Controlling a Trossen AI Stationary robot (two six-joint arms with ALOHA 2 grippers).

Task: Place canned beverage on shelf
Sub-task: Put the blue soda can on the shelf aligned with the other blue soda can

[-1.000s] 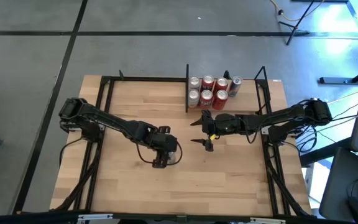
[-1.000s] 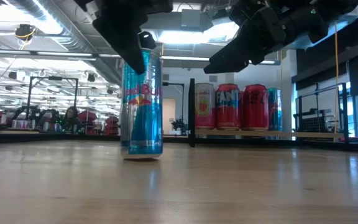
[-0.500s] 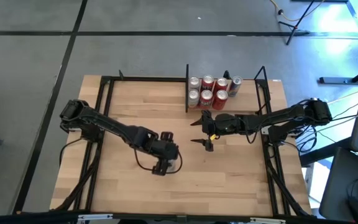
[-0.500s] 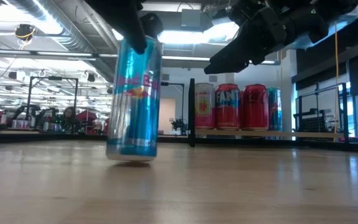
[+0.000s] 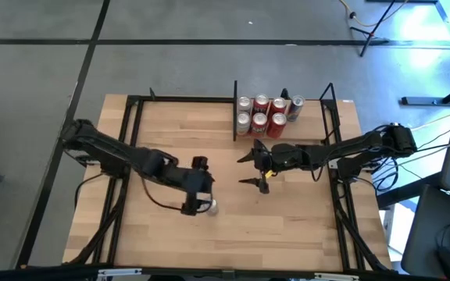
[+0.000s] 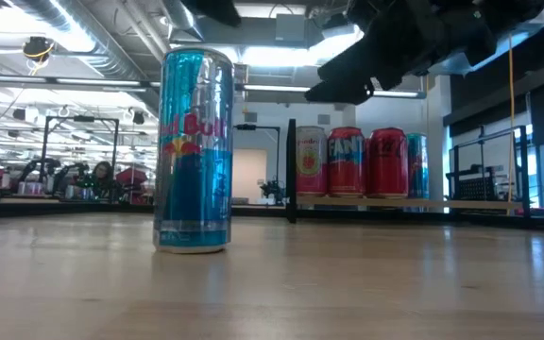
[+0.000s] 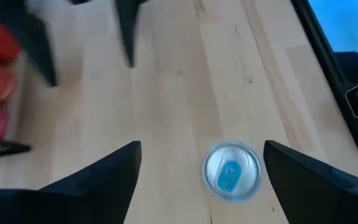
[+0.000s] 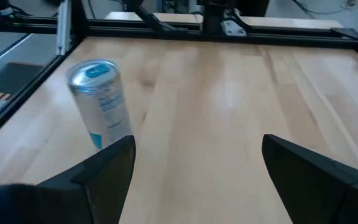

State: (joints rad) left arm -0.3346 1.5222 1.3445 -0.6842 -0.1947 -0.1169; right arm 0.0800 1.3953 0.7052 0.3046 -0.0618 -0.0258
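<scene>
A tall blue canned beverage (image 6: 195, 151) stands upright on its base on the wood table, also visible as can (image 5: 209, 207). My left gripper (image 7: 202, 149) hovers open above it and touches nothing; its silver top (image 7: 232, 172) shows between the fingers. In the high view the left gripper (image 5: 198, 187) is at mid table. My right gripper (image 5: 250, 168) stands open and empty to the can's right, facing the can (image 8: 98, 99). The shelf (image 5: 311, 117) at the far right holds several cans (image 6: 348, 161) beside its black divider plate (image 5: 235, 121).
Black metal frame rails (image 5: 131, 140) run along the table's left, far and right sides. Bare wood (image 5: 233, 234) lies between the can and the near edge. Part of the shelf floor right of the stored cans shows bare.
My left gripper has opened, let go of the blue can and risen. The can, tipped half a second ago, now stands upright on the table, shifted a little toward the near edge. My right gripper has just begun to move.
</scene>
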